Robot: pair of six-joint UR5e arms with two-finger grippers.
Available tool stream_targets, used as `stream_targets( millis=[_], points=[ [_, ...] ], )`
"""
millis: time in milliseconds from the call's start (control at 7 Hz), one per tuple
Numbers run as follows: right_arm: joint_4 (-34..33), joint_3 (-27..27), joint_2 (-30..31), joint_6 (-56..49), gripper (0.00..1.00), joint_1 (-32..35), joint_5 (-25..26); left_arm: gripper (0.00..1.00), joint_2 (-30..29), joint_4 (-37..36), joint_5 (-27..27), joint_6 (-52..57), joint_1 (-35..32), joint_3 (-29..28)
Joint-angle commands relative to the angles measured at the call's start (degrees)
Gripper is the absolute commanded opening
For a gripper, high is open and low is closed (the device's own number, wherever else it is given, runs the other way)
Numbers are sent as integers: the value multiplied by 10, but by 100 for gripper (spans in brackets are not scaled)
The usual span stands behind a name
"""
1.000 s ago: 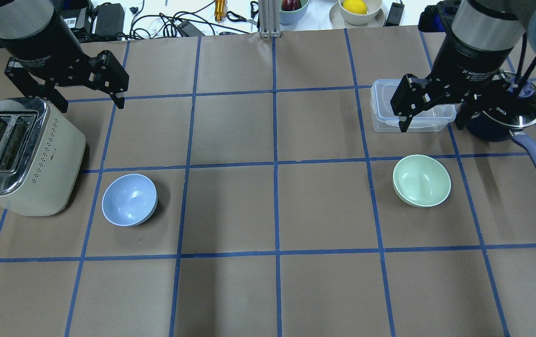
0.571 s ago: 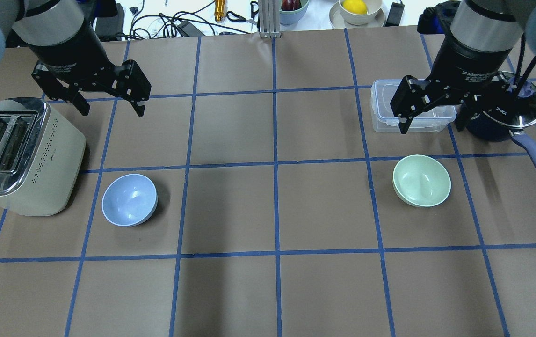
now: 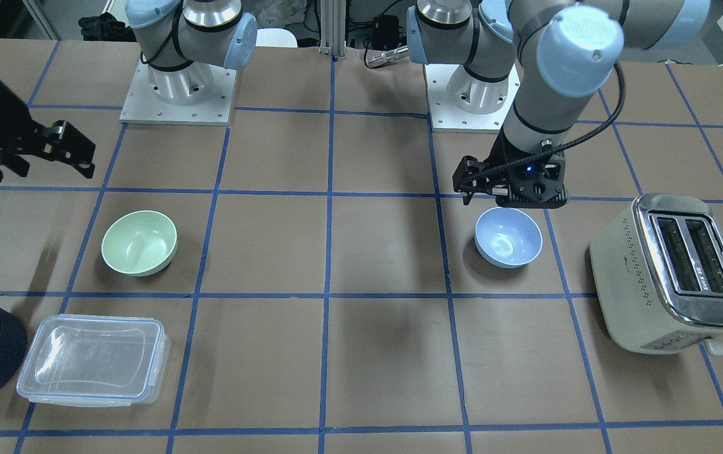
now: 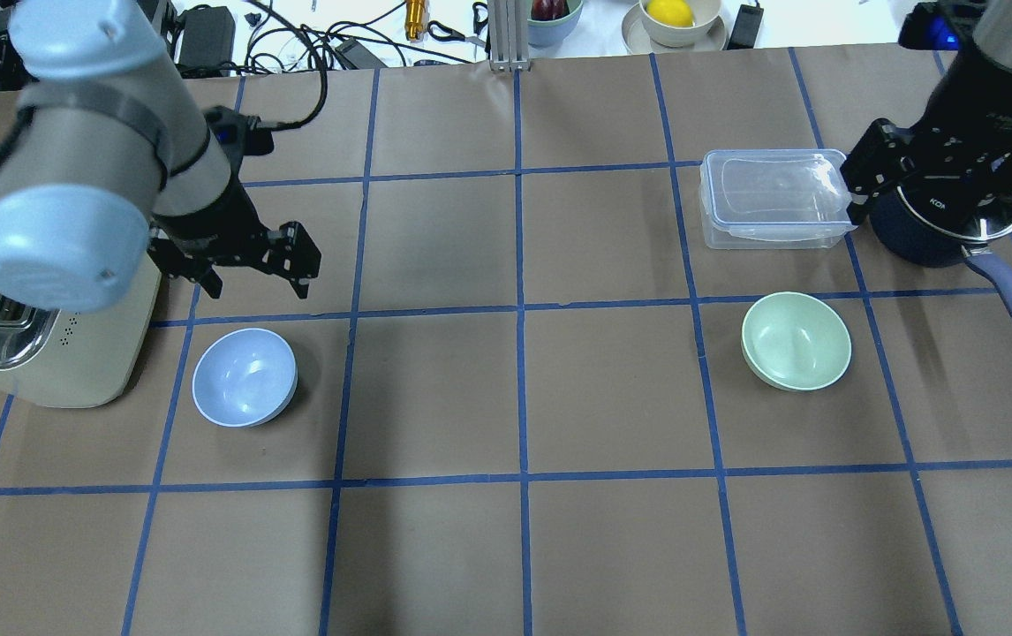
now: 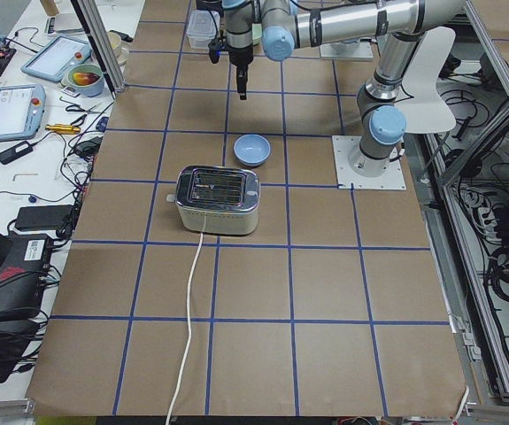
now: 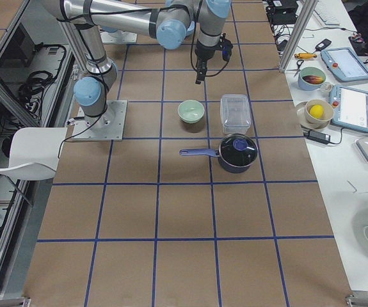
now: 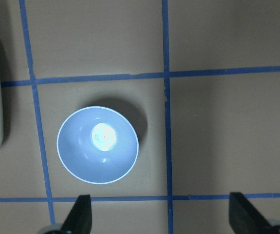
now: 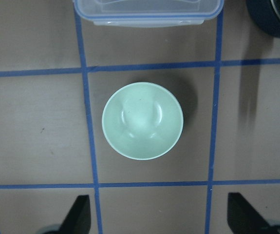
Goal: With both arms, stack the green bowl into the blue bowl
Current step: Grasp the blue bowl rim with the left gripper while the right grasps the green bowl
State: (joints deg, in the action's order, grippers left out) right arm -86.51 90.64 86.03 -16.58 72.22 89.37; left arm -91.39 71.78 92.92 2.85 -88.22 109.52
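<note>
The blue bowl (image 4: 244, 377) stands upright and empty on the left of the table, next to the toaster; it also shows in the front view (image 3: 508, 237) and the left wrist view (image 7: 98, 145). The green bowl (image 4: 796, 341) stands upright and empty on the right, also in the front view (image 3: 139, 243) and the right wrist view (image 8: 142, 121). My left gripper (image 4: 259, 284) is open and empty, above the table just behind the blue bowl. My right gripper (image 4: 943, 190) is open and empty, high over the table, by the green bowl.
A cream toaster (image 4: 47, 353) stands left of the blue bowl. A clear lidded container (image 4: 775, 210) and a dark navy saucepan (image 4: 930, 243) with a long handle stand behind the green bowl. Cables and dishes lie beyond the table's back edge.
My left gripper has moved right and toward the blue bowl, staying open. My right gripper has moved right and back. Neither bowl has moved.
</note>
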Motion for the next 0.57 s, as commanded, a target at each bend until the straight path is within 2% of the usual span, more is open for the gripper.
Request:
stream_targets(
  millis=[0,286,429],
  points=[
    [-90,36,-56,-69,100,-37,-7,100,-17,-115,2,8,5,114],
    [-239,136,-74,-106,100,-39,-8,100,-64,-138,11,9,5,121],
    [-296,175,-80,-108,100,-39,-8,99,-82,-164,33,8,5,130]
  ],
)
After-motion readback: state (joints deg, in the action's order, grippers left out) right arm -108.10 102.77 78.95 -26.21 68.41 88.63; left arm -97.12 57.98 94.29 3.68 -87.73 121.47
